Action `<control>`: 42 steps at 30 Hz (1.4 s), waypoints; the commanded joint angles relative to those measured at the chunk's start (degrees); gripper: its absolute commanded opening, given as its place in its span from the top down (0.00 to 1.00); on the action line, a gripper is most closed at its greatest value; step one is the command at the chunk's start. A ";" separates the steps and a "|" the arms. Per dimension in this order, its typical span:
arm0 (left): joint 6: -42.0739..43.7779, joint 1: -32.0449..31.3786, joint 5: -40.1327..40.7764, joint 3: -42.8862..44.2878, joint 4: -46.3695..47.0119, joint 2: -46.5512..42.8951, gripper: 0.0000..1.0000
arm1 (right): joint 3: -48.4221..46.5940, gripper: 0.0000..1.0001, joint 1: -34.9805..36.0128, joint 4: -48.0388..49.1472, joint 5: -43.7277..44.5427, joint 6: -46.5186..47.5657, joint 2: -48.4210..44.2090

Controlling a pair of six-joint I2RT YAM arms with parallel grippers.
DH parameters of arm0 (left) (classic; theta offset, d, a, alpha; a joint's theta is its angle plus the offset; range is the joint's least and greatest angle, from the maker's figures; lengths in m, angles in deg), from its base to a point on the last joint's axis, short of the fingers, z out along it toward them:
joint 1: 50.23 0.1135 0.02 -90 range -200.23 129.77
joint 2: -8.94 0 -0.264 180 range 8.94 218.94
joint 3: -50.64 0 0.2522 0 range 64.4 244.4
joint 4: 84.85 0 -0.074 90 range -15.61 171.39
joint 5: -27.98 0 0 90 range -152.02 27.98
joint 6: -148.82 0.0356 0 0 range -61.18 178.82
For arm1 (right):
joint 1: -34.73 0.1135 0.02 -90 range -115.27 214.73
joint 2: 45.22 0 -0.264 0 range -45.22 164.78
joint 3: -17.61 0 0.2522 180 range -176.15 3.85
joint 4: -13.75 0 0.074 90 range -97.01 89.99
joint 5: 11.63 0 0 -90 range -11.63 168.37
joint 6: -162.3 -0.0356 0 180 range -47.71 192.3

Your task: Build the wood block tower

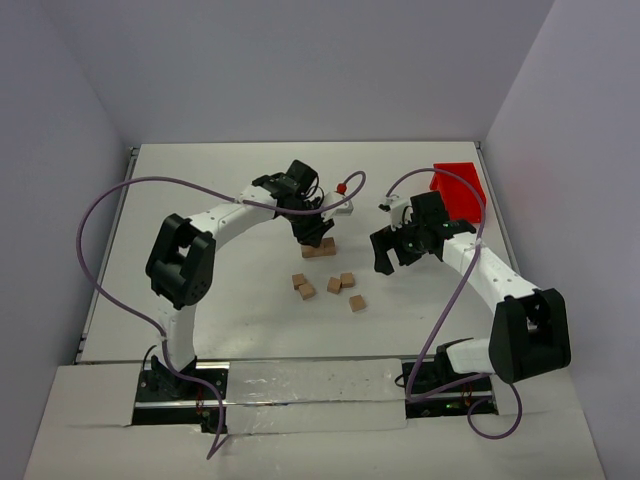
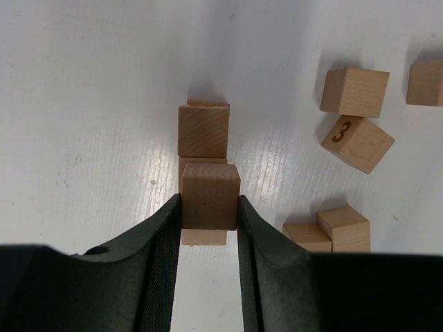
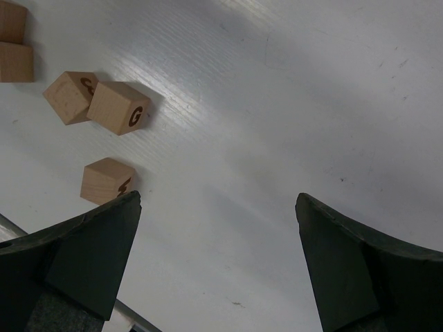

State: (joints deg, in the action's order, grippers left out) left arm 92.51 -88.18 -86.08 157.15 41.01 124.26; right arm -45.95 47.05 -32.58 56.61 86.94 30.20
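My left gripper [image 1: 313,235] [image 2: 210,207] is shut on one tan wood block [image 2: 210,196] and holds it over the tower [image 1: 319,247], a short row of tan cubes [image 2: 203,130] at the table's middle. The held block sits above the row's middle cube, and a lower cube's edge [image 2: 203,237] shows beneath it. Several loose wood blocks [image 1: 334,285] lie just in front of the tower; in the left wrist view one [image 2: 357,143] bears a "3". My right gripper [image 1: 394,256] [image 3: 218,202] is open and empty above bare table, right of the loose blocks [image 3: 118,107].
A red plastic bin [image 1: 458,190] stands at the back right, behind my right arm. A small white piece with a red knob [image 1: 342,188] sits on my left arm's wrist. Purple cables loop from both arms. Walls close the table on three sides.
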 commanded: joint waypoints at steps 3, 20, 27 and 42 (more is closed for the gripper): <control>0.58 -0.55 -1.69 2.86 0.74 0.95 0.65 | -1.09 0.00 -0.45 1.03 -0.65 -0.05 0.43; 0.86 -0.55 -1.44 2.08 0.92 0.65 0.40 | -1.25 0.00 -0.45 0.85 -0.76 0.12 0.78; 0.94 -0.49 -0.87 2.38 0.93 -0.60 0.17 | -1.18 0.00 -0.45 0.85 -0.61 0.12 0.78; -0.20 1.41 0.57 -14.38 3.44 -25.28 0.27 | -1.19 0.00 -0.45 1.04 -0.49 -0.25 0.69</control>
State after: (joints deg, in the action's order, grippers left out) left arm 92.48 -87.28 -84.71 150.98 42.62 107.25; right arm -45.95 47.05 -32.60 56.37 86.93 30.88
